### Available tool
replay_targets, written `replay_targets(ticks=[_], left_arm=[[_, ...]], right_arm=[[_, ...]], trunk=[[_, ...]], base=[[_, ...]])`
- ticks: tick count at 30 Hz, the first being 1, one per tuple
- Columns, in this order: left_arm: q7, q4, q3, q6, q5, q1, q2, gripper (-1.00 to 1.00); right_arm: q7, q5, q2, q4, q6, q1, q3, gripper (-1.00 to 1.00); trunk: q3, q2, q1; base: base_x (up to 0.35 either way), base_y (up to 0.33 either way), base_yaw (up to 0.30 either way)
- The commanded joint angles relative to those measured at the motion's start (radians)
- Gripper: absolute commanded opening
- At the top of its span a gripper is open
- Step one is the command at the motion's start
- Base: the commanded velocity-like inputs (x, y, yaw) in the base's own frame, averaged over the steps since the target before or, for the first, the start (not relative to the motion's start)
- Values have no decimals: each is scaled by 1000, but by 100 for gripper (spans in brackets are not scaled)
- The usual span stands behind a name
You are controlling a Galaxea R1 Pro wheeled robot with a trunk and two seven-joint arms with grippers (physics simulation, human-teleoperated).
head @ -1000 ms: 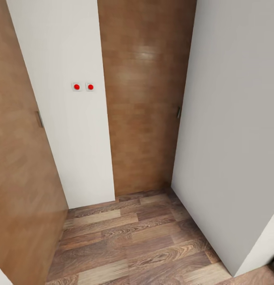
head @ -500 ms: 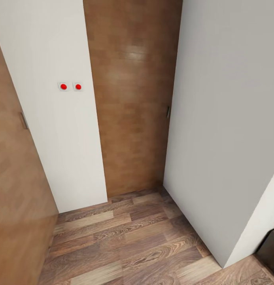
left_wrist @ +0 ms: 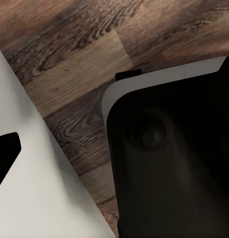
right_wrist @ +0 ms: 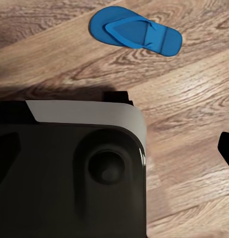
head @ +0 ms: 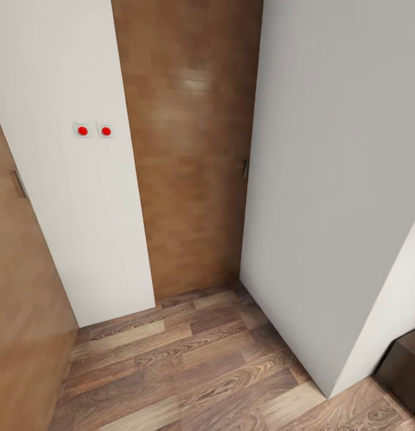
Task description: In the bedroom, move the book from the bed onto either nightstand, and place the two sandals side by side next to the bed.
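One bright-blue sandal [right_wrist: 136, 32] lies flat on the wood-plank floor [right_wrist: 194, 99] in the right wrist view, just beyond my dark, white-edged base [right_wrist: 70, 168]. A dark fingertip [right_wrist: 226, 148] of the right gripper pokes in at that picture's edge, well apart from the sandal. In the left wrist view, another dark fingertip [left_wrist: 6, 151] shows against a white panel, beside my base [left_wrist: 174, 158]. Neither gripper shows enough to tell if it is open or shut. The book, the bed and the nightstand are out of view.
The head view faces a narrow corner: a brown wooden door [head: 189, 149] with a small handle [head: 245, 168] between white walls [head: 327, 179]. Two red-buttoned switches [head: 94, 130] sit on the left wall, beside another brown door [head: 21, 299]. A dark piece of furniture [head: 405, 365] shows at the lower right.
The whole head view has slid leftward, so the camera has turned right. The dark furniture at the lower right has come further into the picture.
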Motion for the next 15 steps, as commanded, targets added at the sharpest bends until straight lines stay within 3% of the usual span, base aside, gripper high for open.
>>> replay_targets(ticks=[1,15], left_arm=[[6,0,-8,-3,-1,0,0,100],[6,0,-8,-3,-1,0,0,100]], right_arm=[[-1,0,0,1,-4,-1,-1,100],[-1,0,0,1,-4,-1,-2,100]], trunk=[[-1,-1,0],[-1,-1,0]], base=[[0,0,-230],[0,0,-266]])
